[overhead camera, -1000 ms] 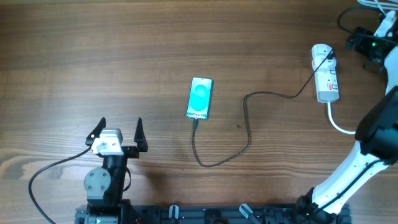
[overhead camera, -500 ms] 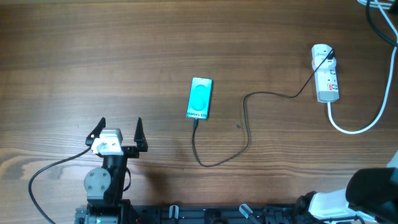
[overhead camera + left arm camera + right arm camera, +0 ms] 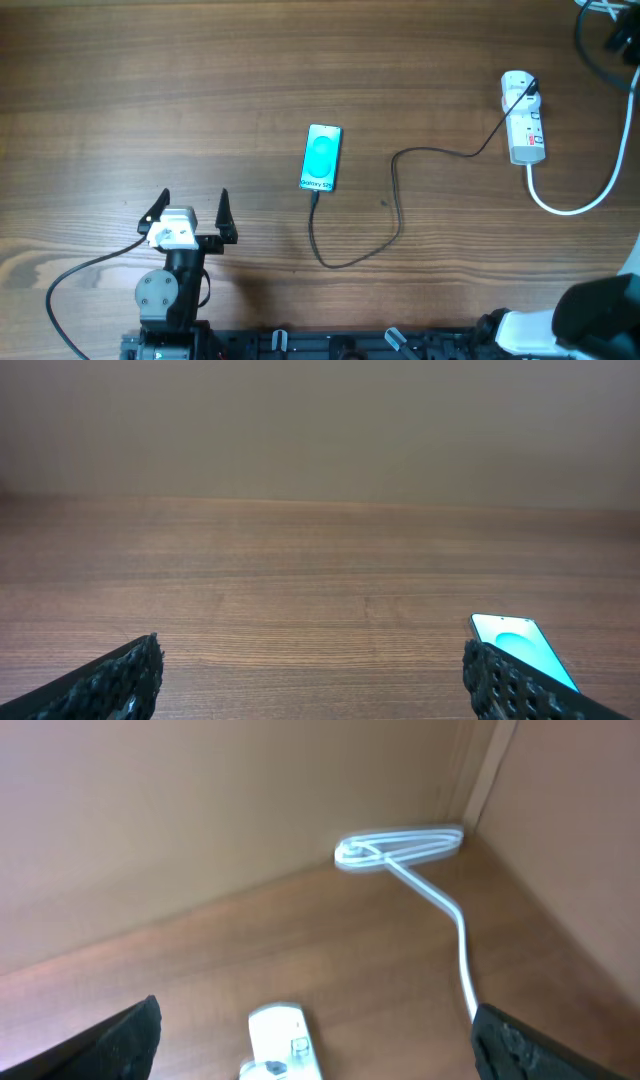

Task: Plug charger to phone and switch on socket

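We're targeting the socket switch, upper right; left gripper and right gripper gaping, so we're wanting the right closed before pressing.

Phone partly hidden behind left gripper's right finger; socket cropped, blurred.

The phone is laid flat, teal screen lit, near the middle of the table. The thin black charger is looped from its near end to the white socket, set by the right edge near the far corner.
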